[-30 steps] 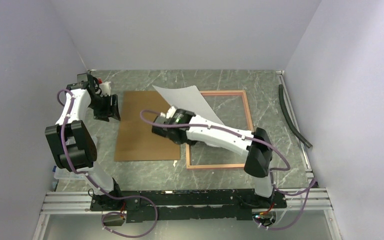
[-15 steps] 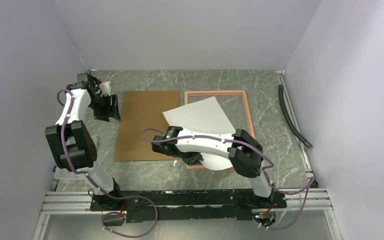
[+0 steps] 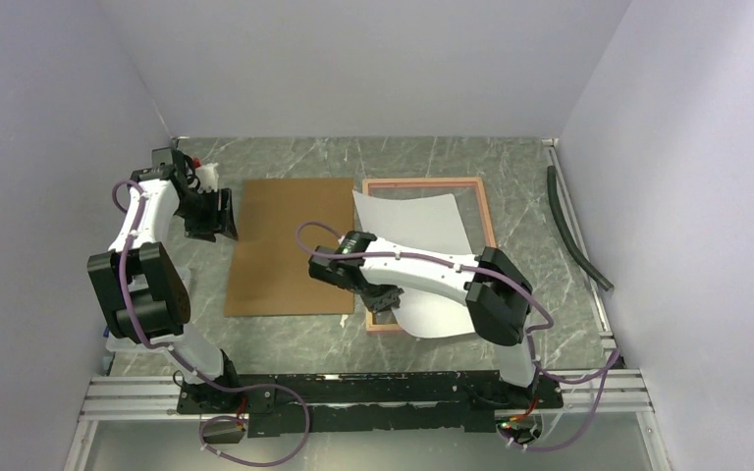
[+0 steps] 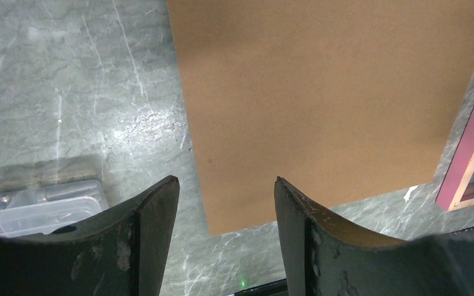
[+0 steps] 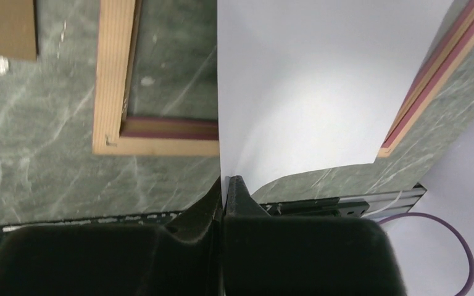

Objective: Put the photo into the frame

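Note:
The photo shows only its white back; it curves over the frame, which lies wood-brown side up on the table right of centre. My right gripper is shut on the photo's near left edge, above the frame's near left corner. In the right wrist view the photo rises from the pinched fingers and covers most of the frame. My left gripper is open and empty at the far left, beside the brown backing board. The frame's pink edge shows in the left wrist view.
The backing board lies flat left of the frame. A clear plastic container sits at the table's left edge. A dark hose lies along the right wall. Grey walls close in the table on three sides.
My right gripper has swung the photo's far end rightwards from over the backing board and brought the photo down towards the near side, and its white sheet now drapes over the frame. The left arm has hardly moved.

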Controlling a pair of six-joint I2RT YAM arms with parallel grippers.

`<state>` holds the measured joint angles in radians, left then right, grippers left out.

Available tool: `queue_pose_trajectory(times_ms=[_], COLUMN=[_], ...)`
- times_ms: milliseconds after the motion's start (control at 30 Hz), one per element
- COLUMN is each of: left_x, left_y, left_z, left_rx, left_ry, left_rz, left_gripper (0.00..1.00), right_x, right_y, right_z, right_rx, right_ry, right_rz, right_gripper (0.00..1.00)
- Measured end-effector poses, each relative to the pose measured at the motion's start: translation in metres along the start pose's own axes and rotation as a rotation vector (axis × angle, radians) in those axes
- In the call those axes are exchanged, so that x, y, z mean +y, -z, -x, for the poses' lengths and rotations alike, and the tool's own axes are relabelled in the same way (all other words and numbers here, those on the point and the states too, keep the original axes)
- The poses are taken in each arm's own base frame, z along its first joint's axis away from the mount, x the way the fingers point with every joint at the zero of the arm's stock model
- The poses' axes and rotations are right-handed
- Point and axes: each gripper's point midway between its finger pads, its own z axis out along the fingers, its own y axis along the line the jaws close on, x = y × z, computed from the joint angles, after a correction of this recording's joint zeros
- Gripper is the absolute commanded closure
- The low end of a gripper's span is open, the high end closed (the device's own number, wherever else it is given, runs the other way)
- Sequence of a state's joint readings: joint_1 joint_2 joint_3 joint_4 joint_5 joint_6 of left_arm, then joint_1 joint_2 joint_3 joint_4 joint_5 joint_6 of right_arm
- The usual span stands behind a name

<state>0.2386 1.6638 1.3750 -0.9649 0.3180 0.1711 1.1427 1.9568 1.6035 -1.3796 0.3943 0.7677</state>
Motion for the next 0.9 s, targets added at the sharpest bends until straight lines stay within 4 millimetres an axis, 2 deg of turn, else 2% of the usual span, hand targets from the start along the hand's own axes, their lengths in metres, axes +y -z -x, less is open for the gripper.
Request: queue_pose_trajectory(times_ms=[133,333,433,667,900], left_x=[0.000,0.000,0.000,-0.001,-0.002], left_y=[-0.003,-0.004,-0.004,-0.004,-0.004], left_z=[-0.004,-0.004,-0.005,-0.004,-0.004], left_rx=[0.012,0.008,0.007,0.005,0.004], left_ry=[0.004,0.003,0.002,0.002,0.002], left_rz=[-0.002,-0.005,-0.006,-0.012,-0.016], left_gripper=[0.37,0.37,0.36,0.36,0.37], right_x=[-0.014,-0.032,-0.035,-0.029,-0.035], right_y=[0.000,-0.008,-0.012,-0.020,-0.031], right_z=[0.019,0.033,0.038,0.040,0.034], right_rx=[-0.041,-0.045,-0.047,-0.043,-0.037], right_ry=[-0.041,-0.081,-0.097,-0.126,-0.224], right_rz=[-0.028,-0.064,-0.073,-0.080,-0.106], right_gripper=[1.00,1.00,1.00,1.00,1.00])
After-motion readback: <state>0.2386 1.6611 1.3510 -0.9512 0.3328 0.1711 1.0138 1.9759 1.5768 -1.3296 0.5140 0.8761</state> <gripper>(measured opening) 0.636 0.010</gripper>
